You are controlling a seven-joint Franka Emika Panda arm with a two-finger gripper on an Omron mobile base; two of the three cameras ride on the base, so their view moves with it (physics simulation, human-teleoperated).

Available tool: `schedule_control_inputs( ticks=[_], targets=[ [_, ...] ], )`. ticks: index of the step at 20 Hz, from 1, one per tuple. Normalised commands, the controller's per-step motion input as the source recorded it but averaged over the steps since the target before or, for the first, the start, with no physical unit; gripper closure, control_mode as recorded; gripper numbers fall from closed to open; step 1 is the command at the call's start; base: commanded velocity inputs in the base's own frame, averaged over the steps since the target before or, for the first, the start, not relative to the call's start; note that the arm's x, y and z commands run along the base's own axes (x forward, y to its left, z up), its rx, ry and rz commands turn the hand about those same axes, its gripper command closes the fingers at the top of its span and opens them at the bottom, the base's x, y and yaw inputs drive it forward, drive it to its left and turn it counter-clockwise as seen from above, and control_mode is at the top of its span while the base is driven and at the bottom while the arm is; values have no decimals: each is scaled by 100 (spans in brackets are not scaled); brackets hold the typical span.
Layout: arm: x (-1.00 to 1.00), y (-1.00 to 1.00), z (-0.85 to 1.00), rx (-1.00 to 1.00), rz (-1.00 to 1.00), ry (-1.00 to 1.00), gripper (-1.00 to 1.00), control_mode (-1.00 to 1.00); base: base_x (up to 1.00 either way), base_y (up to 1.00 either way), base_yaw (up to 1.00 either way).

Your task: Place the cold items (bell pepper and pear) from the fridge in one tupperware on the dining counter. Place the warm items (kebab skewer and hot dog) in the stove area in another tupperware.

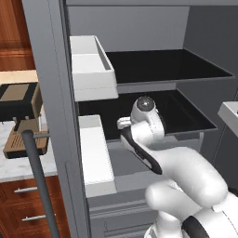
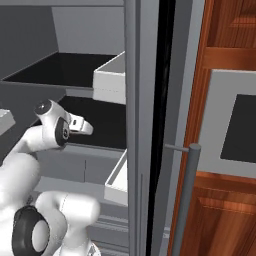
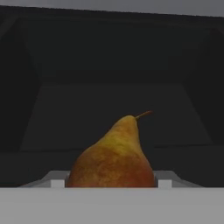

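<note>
A yellow-brown pear [image 3: 114,155] with a short stem stands upright close in front of the hand camera, inside the dark fridge. My gripper [image 3: 111,183] is shut on the pear, its two pale fingertips [image 3: 57,181] pressed against the lower sides of the fruit. In the right base view the hand [image 2: 80,125] reaches over the lower black fridge shelf [image 2: 107,125]. The arm's wrist [image 1: 144,109] covers the hand in the left base view. The bell pepper, kebab skewer, hot dog and tupperware are out of view.
The fridge stands open with an upper black shelf [image 1: 162,65] and white door bins [image 1: 93,69] [image 2: 112,80]. A coffee machine [image 1: 21,116] sits on the counter to the left. The fridge door handle [image 2: 187,195] and a wall oven [image 2: 235,125] are on the right.
</note>
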Motion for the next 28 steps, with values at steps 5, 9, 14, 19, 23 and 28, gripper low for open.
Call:
schedule_control_inputs(
  ticks=[5, 9, 14, 19, 23, 28],
  targets=[
    [-100, -43, 58, 11, -9, 12, 100, -100, 0, 0, 0],
    [-100, -22, 21, 15, 0, 40, 100, -100, 0, 0, 0],
    [-86, 0, 63, 4, 0, 32, 100, -100, 0, 0, 0],
    [-25, -20, 43, -12, 0, 21, 100, -100, 0, 0, 0],
    [-18, -32, 1, 0, 1, 8, 100, -100, 0, 0, 0],
    [-78, 0, 3, 0, 4, -23, 100, -100, 0, 0, 0]
  ],
)
